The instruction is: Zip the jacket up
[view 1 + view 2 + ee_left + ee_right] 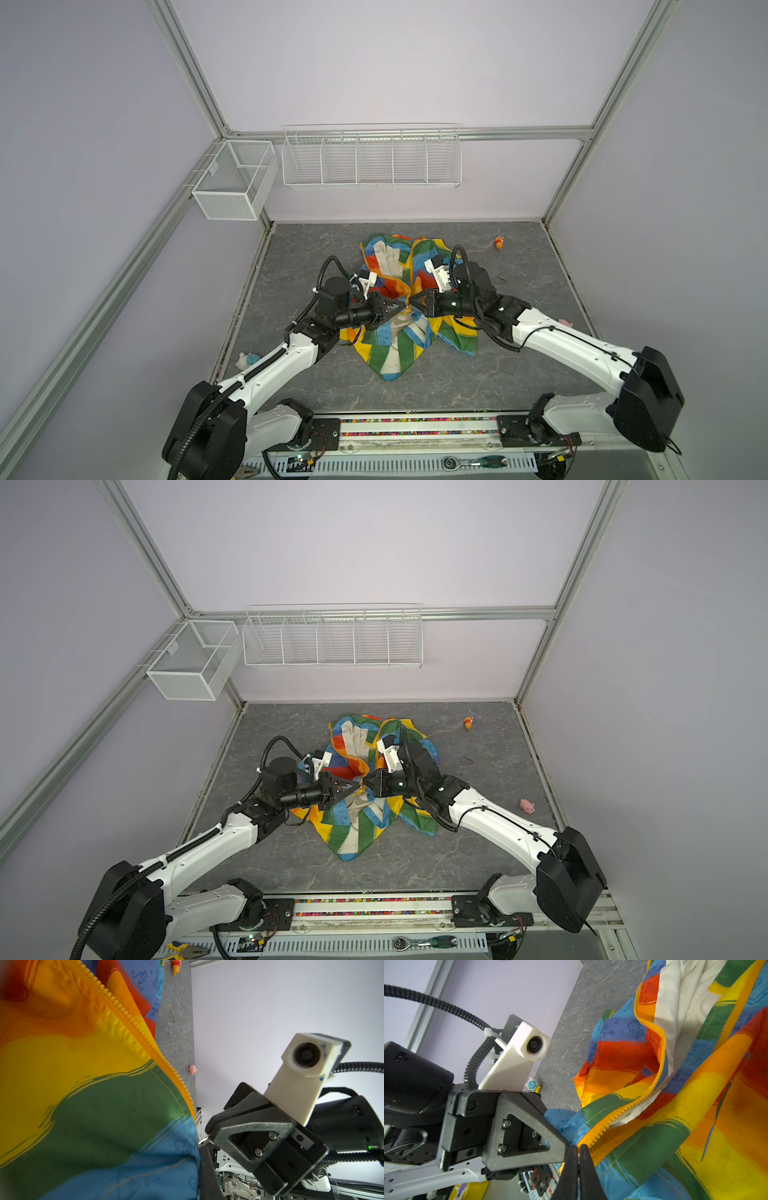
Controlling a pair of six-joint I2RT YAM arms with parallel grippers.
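Grey marbled bench (519, 291). Heaped mid-bench: jacket (399, 353), thin crumpled fabric, rainbow stripes, cream lining showing. Its orange-yellow toothed zipper strip (660, 1076) curves, unjoined. Tips nearly touching: left pincer (400, 309) clenched on blue hem fabric, right pincer (412, 308) clenched on the strip's end.
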